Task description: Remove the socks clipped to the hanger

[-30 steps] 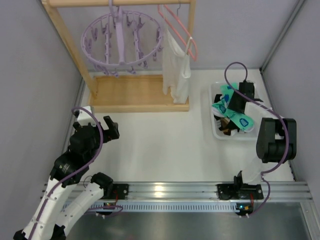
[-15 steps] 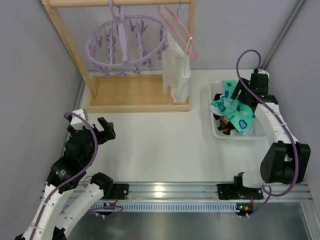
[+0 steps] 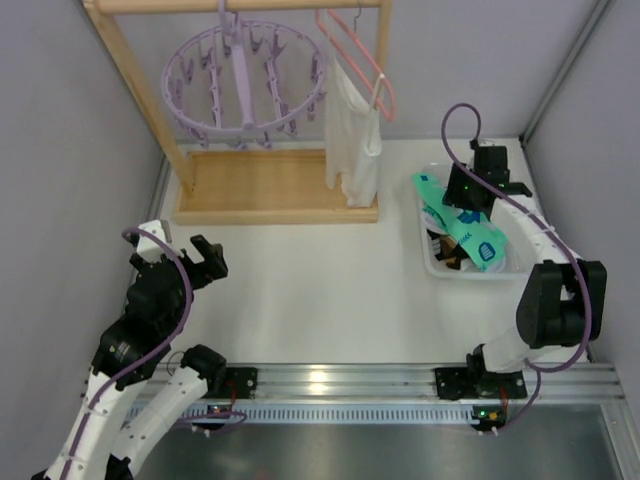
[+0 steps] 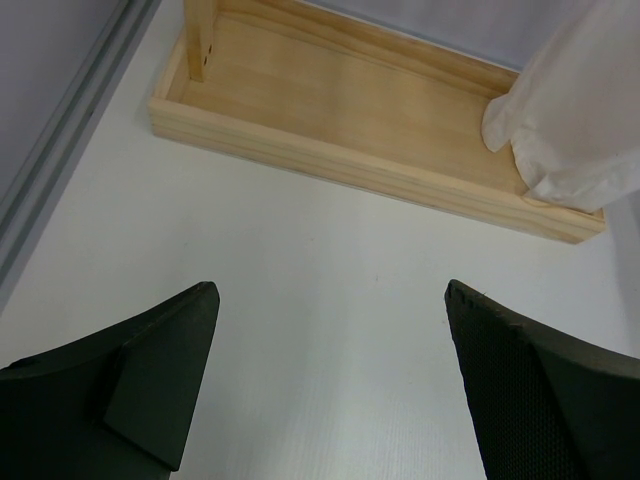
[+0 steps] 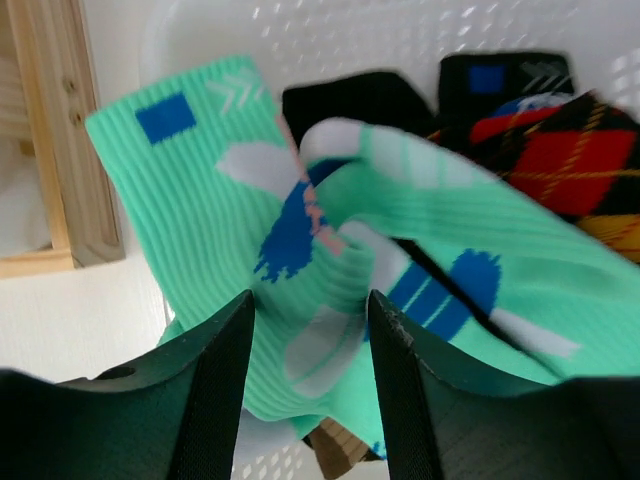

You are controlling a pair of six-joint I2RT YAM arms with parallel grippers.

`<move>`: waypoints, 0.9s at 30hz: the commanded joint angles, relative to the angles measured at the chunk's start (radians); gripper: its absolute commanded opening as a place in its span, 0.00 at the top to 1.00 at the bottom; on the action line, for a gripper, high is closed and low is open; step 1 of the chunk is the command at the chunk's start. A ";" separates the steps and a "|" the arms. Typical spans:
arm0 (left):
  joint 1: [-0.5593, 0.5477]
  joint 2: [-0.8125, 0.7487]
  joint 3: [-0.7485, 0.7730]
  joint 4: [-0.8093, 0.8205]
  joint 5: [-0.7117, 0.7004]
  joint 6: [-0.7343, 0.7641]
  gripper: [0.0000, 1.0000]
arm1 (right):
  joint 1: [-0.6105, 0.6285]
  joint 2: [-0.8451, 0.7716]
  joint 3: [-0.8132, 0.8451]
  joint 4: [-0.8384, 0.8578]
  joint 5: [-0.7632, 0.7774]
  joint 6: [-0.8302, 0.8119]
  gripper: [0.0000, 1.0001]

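Note:
The lavender ring hanger (image 3: pixel 243 80) hangs from the wooden rail, and I see no sock on its clips. Teal socks (image 3: pixel 478 240) with white and blue marks lie heaped in the white basket (image 3: pixel 425 262), one draped over its left rim. My right gripper (image 3: pixel 462 195) hovers just over that heap, closing on a fold of teal sock (image 5: pixel 200 220) between its fingers (image 5: pixel 311 300). A black sock with red diamonds (image 5: pixel 560 150) and a black-and-blue one (image 5: pixel 500 75) lie underneath. My left gripper (image 3: pixel 207 258) is open and empty above the table (image 4: pixel 330 290).
A white garment (image 3: pixel 352 130) hangs on a pink wire hanger (image 3: pixel 365 60) beside the ring; its hem (image 4: pixel 570 110) reaches the rack's wooden base (image 4: pixel 340 130). Grey walls close in on both sides.
My right gripper rose and shifted slightly left over the basket, and is now closing on a teal sock from the heap. The ring hanger sways slightly. The left arm barely moved.

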 commanded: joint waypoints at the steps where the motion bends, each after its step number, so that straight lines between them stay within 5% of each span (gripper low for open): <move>1: 0.005 0.009 -0.005 0.054 -0.008 -0.007 0.02 | 0.052 0.020 -0.030 0.046 0.024 0.003 0.53; 18: 0.003 0.007 -0.007 0.054 -0.002 -0.006 0.02 | 0.098 0.175 -0.153 0.122 0.168 0.031 0.54; 27: 0.003 0.010 -0.007 0.054 -0.031 -0.007 0.02 | 0.109 -0.043 -0.075 0.033 0.228 0.060 0.41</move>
